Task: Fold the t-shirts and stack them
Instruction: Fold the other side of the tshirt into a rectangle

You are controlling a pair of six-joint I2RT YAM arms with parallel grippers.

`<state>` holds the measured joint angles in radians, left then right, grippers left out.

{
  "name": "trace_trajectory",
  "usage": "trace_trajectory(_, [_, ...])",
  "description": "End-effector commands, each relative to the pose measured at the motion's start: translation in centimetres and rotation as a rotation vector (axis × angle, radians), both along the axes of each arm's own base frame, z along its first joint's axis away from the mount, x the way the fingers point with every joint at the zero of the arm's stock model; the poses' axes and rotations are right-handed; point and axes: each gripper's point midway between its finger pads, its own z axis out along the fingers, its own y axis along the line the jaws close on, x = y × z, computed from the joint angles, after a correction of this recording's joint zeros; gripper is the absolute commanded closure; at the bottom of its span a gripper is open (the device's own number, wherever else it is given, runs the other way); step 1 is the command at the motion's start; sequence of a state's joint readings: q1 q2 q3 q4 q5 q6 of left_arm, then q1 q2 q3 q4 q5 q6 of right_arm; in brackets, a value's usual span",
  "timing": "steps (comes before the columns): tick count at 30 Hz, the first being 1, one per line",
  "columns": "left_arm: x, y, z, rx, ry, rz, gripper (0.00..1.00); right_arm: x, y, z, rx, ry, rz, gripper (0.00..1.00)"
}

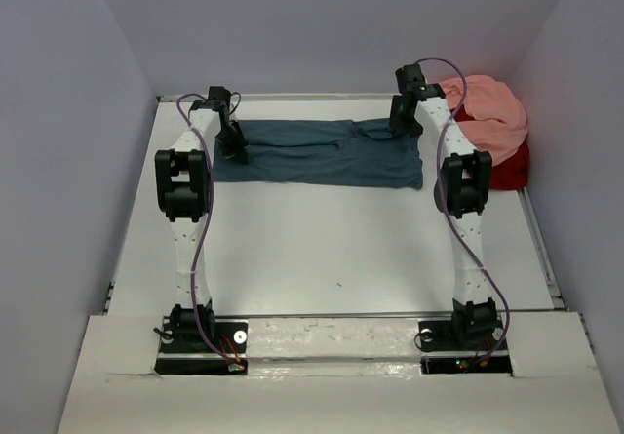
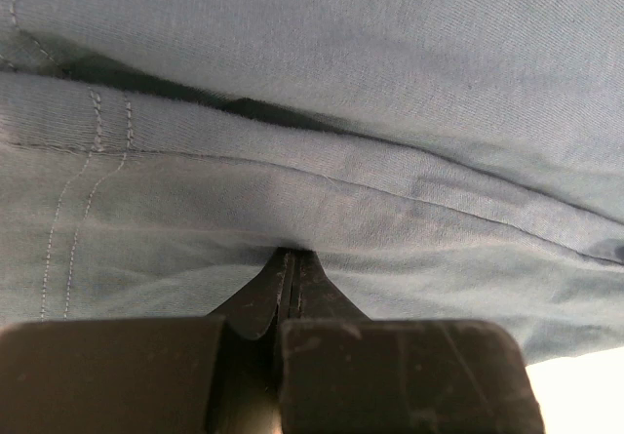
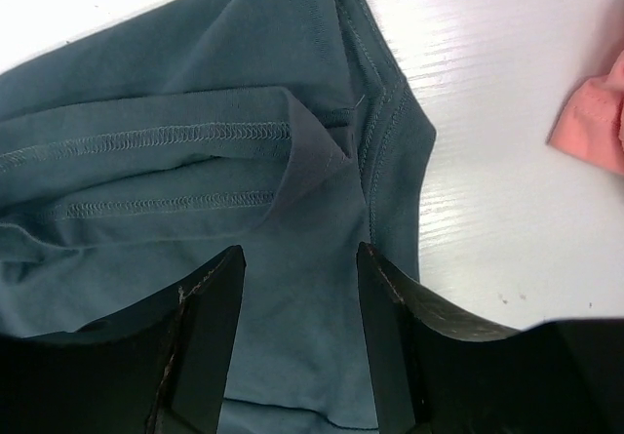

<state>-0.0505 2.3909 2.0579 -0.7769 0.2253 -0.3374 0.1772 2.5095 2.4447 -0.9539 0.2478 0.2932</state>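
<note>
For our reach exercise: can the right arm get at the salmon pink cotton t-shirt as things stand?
Probably yes: the salmon pink cotton t-shirt lies uncovered just beside the right gripper, bare white table between.

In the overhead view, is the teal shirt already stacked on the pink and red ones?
No, the teal shirt lies stretched out apart from the pink shirt heaped on the red shirt at the far right.

Matt cloth, faintly glossy table (image 1: 322, 249)
The teal t-shirt (image 3: 195, 210) is soft fine-knit cloth with stitched hems; the white table has a slight sheen; the right gripper (image 3: 300, 254) is scuffed matt black plastic
</note>
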Motion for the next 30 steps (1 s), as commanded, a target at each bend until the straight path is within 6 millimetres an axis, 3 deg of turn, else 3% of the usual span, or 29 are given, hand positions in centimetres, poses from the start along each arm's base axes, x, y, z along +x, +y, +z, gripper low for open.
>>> trace_trajectory(1, [-1.0, -0.2, -1.6, 0.009, 0.055, -0.025, 1.00, 1.0, -0.3, 0.0, -0.006, -0.035, -0.018, 0.45])
trace_trajectory(17, [-1.0, -0.2, -1.7, 0.008, 0.055, -0.027, 1.00, 2.8, -0.2, 0.4, -0.006, -0.103, -0.008, 0.44])
trace_trajectory(30, [-1.3, 0.0, -2.1, 0.012, 0.066, -0.029, 1.00, 4.8, -0.6, -1.3, -0.059, -0.142, 0.013, 0.50])
